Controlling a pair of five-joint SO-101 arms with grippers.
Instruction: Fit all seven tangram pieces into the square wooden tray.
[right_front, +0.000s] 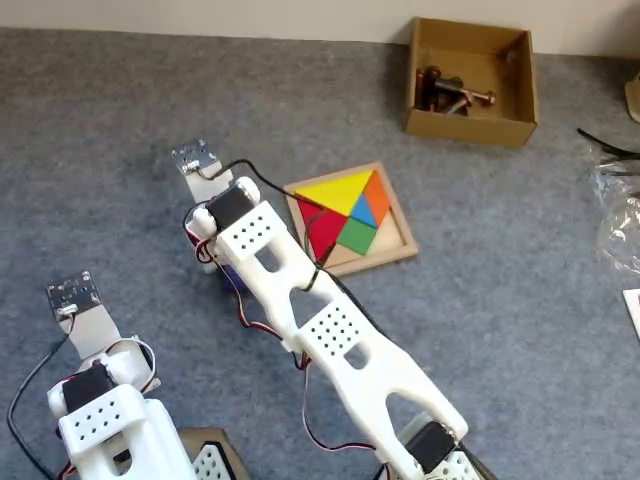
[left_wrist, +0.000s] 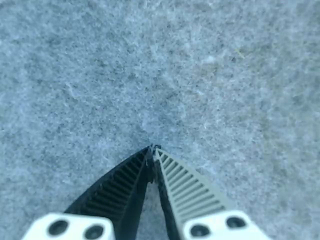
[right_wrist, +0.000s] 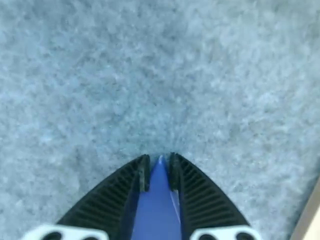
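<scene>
The square wooden tray (right_front: 346, 263) lies on the grey carpet and holds a yellow (right_front: 335, 190), an orange (right_front: 378, 195), a blue (right_front: 362, 214), a red (right_front: 322, 230) and a green piece (right_front: 357, 236). My right arm (right_front: 300, 300) stretches to just left of the tray. In its wrist view my right gripper (right_wrist: 159, 159) is shut on a blue tangram piece (right_wrist: 159, 205) close above the carpet, and a corner of the tray (right_wrist: 309, 217) shows beside it. My left arm (right_front: 100, 415) sits at the near left. Its gripper (left_wrist: 152, 148) is shut on nothing, over bare carpet.
A cardboard box (right_front: 470, 125) with metal objects stands at the back right. Clear plastic wrapping (right_front: 620, 225) and a black cable lie at the right edge. Open carpet spreads left of and behind the tray.
</scene>
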